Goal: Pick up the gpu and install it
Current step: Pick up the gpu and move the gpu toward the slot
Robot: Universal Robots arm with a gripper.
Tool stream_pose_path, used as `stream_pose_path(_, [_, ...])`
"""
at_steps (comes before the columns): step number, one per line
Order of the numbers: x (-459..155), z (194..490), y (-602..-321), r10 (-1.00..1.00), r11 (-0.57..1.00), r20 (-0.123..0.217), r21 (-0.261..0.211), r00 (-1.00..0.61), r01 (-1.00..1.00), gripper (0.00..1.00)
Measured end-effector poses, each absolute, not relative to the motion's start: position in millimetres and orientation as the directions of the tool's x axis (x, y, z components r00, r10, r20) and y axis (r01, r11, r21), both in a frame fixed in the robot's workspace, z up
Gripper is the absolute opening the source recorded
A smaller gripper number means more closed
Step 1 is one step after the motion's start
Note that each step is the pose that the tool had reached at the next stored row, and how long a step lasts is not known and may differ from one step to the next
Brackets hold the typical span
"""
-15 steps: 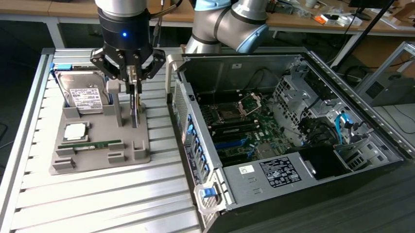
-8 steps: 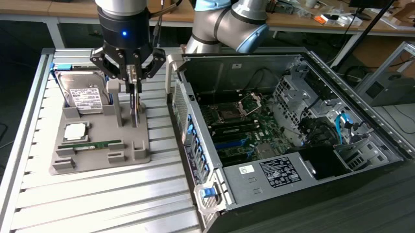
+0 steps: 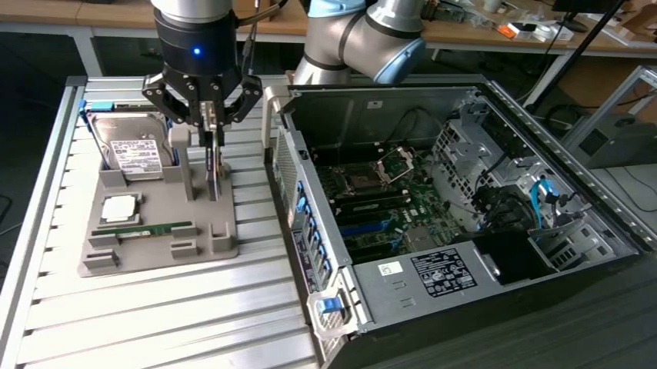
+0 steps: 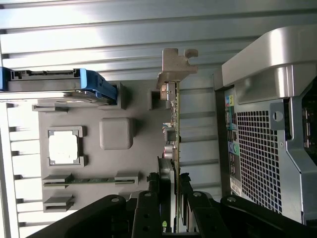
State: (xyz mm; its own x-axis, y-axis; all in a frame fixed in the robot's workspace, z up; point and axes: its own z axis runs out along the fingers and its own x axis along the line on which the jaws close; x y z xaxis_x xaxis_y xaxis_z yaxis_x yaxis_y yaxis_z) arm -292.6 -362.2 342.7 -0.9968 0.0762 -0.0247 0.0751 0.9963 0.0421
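The gpu (image 3: 214,177) stands on edge in a slot of the grey holder tray (image 3: 154,254), on the slatted table at the exterior view's left. My gripper (image 3: 211,137) hangs straight down over it, its fingers pressed on both faces of the card's upper edge. In the wrist view the gpu (image 4: 173,124) appears edge-on, with its pale metal bracket (image 4: 176,64) at the far end. There the gripper (image 4: 175,187) clamps the near end, and the dark fingers (image 4: 165,173) lie against the board. The card's lower edge still sits in the holder.
The tray also carries a hard drive (image 3: 131,150) with a blue frame, a processor (image 3: 119,206) and a green memory stick (image 3: 144,228). The open computer case (image 3: 462,200) lies just to the exterior view's right, its motherboard (image 3: 380,200) exposed. Its rear wall (image 4: 267,148) is close beside the card.
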Motion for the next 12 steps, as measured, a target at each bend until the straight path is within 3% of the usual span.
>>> stream_pose_path(12, [-292.6,344.9,-362.2,0.076,0.996,-0.025,0.042,-0.997,0.075,0.27])
